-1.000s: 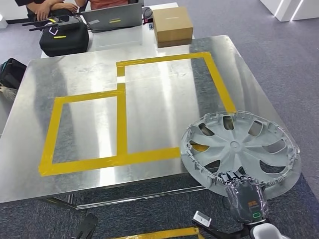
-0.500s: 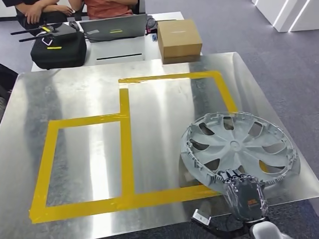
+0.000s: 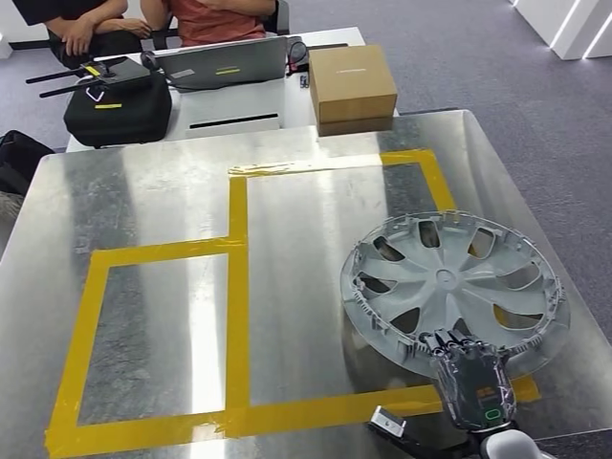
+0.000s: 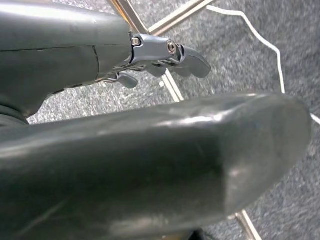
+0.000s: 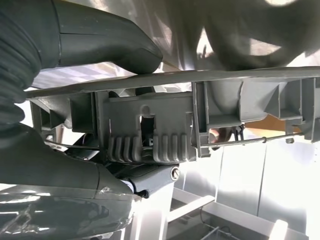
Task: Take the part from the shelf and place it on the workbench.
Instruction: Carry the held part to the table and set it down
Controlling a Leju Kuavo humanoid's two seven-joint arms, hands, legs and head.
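Holding the grey plastic wheel cover [image 3: 453, 290] by its near rim, the right hand [image 3: 472, 382] has the part poised over the shiny metal counter [image 3: 173, 201], above the near right corner of the yellow tape outline [image 3: 234, 316]. The right wrist view shows the thumb on one face of the ribbed rim [image 5: 151, 135] and the fingers [image 5: 68, 175] on the other, clamped on that edge alone. Whether the cover's far side touches the counter cannot be told.

The main risk, as I judge it, is leverage: a wide, light disc pinched at one point on its rim can pivot or slip in the grip. If the fingers let go while it is tilted, it may skid on the slick metal. Part of the cover overhangs the tape outline on the right, toward the counter's edge, so a careless release could leave it outside the marked area or sliding off.

The left hand [image 4: 166, 52] hangs near the carpeted floor, its fingers apart and holding nothing.
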